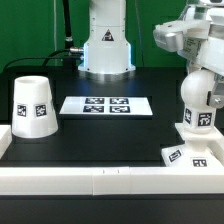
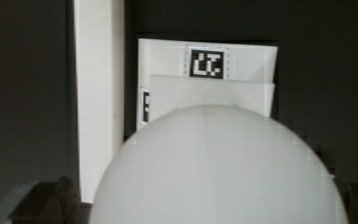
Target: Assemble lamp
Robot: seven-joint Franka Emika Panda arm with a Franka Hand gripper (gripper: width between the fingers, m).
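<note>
The white ball-shaped bulb (image 1: pixel 196 98) stands upright on the small square sloped base (image 1: pixel 189 153) at the exterior view's right, its tagged neck down on the base. My gripper (image 1: pixel 203 70) comes down from above and is open around the bulb's top. In the wrist view the bulb (image 2: pixel 202 165) fills the space between my dark fingers (image 2: pixel 41 202), and the base (image 2: pixel 204 78) with its tag lies beyond it. The tapered cup-like shade (image 1: pixel 32 105) stands mouth down at the exterior view's left, far from the gripper.
The marker board (image 1: pixel 107 105) lies flat in the middle of the black table. A white raised rim (image 1: pixel 100 181) runs along the front edge; it also shows in the wrist view (image 2: pixel 98 60) beside the base. The robot's pedestal (image 1: pixel 105 45) stands behind.
</note>
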